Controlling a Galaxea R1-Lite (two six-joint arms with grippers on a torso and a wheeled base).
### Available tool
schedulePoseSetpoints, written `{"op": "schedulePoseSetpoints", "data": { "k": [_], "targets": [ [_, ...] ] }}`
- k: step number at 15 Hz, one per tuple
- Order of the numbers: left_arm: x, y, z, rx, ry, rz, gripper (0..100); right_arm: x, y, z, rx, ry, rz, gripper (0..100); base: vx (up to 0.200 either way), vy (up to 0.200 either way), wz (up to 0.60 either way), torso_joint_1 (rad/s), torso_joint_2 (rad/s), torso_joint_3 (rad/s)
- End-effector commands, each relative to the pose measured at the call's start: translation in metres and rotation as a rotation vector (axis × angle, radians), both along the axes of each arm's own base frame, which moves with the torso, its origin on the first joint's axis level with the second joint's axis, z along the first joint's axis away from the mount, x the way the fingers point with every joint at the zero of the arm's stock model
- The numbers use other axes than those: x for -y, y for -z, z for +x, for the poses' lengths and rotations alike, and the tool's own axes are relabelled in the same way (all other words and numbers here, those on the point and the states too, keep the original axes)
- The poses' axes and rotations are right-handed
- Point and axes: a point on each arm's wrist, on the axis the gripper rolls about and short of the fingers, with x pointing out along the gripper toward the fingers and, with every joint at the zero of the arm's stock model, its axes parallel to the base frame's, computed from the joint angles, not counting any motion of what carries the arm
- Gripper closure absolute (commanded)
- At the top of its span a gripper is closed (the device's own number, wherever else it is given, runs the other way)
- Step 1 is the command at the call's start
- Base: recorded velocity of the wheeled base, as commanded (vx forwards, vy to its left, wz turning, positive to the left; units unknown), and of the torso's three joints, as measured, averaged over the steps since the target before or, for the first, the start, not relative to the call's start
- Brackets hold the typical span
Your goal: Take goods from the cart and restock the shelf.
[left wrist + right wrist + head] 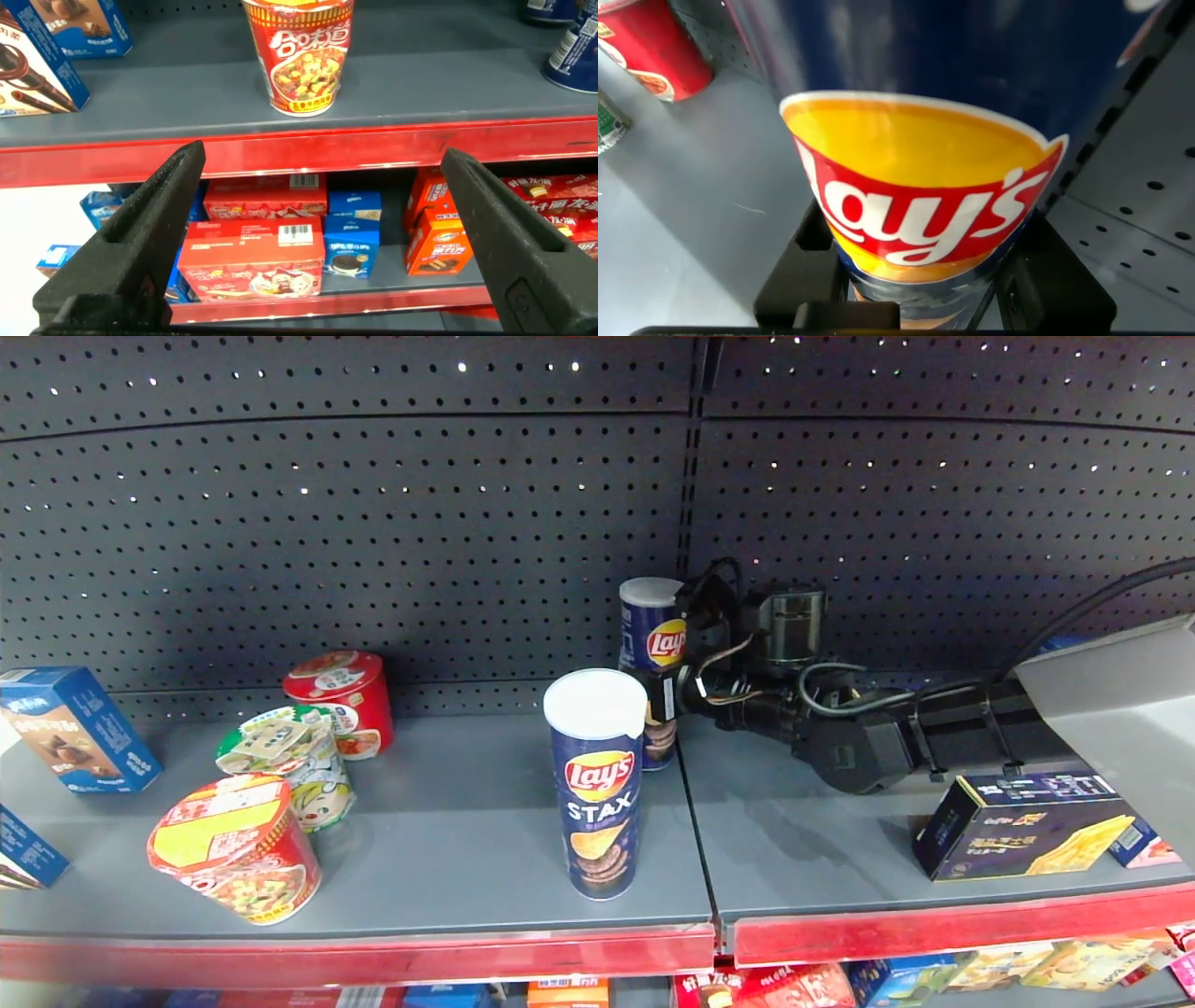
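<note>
Two tall dark-blue chip cans stand on the grey shelf (pixel 448 831). The front can (pixel 595 784) is upright and free near the shelf's middle seam. The rear can (pixel 652 635) is upright close to the pegboard wall, and my right gripper (pixel 665 705) is shut around its lower half, the arm coming in from the right. The same can (pixel 924 187) looms close in the right wrist view, with the gripper (pixel 924 299) clamped below its logo. My left gripper (pixel 318 243) hangs open and holds nothing, in front of the red shelf edge (pixel 299 149).
Three noodle cups (pixel 235 859) (pixel 289 775) (pixel 341 695) and two blue boxes (pixel 79 728) crowd the shelf's left. A dark box (pixel 1027 826) lies front right. The pegboard wall (pixel 373 523) closes the back. Packed boxes (pixel 252 257) fill the lower shelf.
</note>
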Motion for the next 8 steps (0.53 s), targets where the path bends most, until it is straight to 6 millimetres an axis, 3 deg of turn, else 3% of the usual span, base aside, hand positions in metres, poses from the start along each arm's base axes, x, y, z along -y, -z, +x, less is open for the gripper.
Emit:
{"op": "schedulePoseSetpoints", "data": {
  "k": [1,8],
  "targets": [
    [0.0000,0.0000,0.0002,-0.002,0.000,-0.001,0,-0.0002,0.0005,0.0003,-0.002,0.001,-0.002,100,0.000,0.000,0.00,0.000,0.00,0.000],
    [0.0000,0.0000,0.0002,-0.002,0.000,0.001,0,-0.0025,-0.0005,-0.0015,0.000,0.016,-0.004,100,0.000,0.000,0.00,0.000,0.00,0.000]
  ]
}}
